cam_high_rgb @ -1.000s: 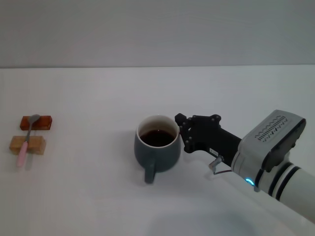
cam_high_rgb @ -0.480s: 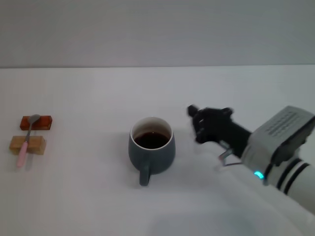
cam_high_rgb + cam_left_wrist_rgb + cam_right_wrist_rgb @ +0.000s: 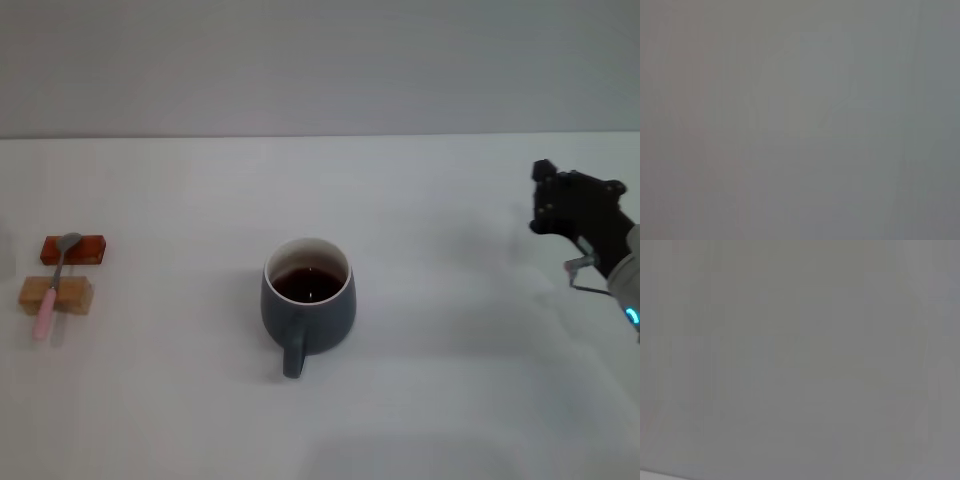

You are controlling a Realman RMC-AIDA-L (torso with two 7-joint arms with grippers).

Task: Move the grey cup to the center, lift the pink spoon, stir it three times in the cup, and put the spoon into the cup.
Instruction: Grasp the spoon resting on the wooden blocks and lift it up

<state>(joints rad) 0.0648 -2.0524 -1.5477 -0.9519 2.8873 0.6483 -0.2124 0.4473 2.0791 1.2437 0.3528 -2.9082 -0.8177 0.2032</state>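
The grey cup (image 3: 308, 305) stands upright near the middle of the white table (image 3: 450, 380) in the head view. It holds dark brown liquid and its handle points toward me. The pink spoon (image 3: 47, 310) lies at the far left, resting across two small blocks with its silver bowl pointing away from me. My right gripper (image 3: 541, 198) hovers at the far right edge, well apart from the cup. My left gripper is out of view. Both wrist views show only blank grey.
A reddish-brown block (image 3: 85, 249) and a tan block (image 3: 72, 294) support the spoon at the left. A plain grey wall (image 3: 320, 60) rises behind the table's far edge.
My right gripper has pulled away from the cup's right side, moving far to the right and up. The cup shifted slightly left early on and now stands alone.
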